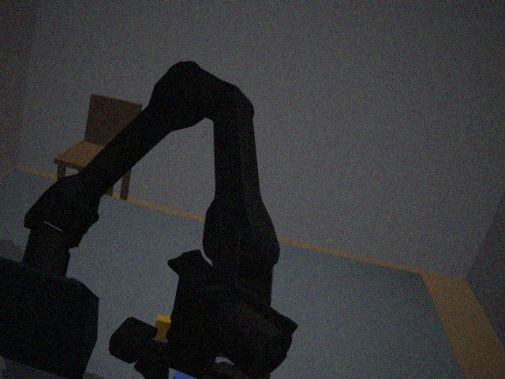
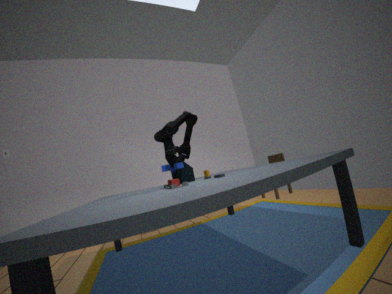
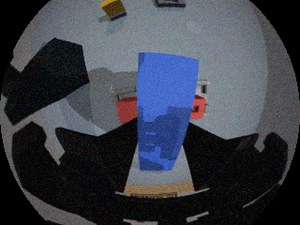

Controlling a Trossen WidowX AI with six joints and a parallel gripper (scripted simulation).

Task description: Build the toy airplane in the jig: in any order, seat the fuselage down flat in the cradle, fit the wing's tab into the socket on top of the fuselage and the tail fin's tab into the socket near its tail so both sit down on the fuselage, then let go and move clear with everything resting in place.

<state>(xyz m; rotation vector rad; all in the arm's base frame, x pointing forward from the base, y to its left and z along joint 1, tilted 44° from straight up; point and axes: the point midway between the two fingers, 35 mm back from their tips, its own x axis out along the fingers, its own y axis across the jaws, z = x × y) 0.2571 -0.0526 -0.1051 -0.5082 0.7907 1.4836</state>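
1. Toy airplane: in separate pieces. The red fuselage is at the grey cradle; whether it is fully seated cannot be told, as the wing hides its middle in the wrist view.
2. Gripper: closed on the blue wing, which it holds above the fuselage, apart from it in the exterior view.
3. Yellow tail fin: unfitted, upright on the table, near a dark block.
4. Possible failure, wing: the hidden tab may miss its socket if yaw or position is slightly off; pressing on would then tilt the wing or shift the fuselage.
5. Possible failure, release: fingers opening unevenly, or before the tab is down, could leave the wing cocked or drag it upward.
6. Possible failure, fin: a low sweep of the arm could topple it.
7. Lettering: no brand or label is legible; a small wall mark is too small to read.
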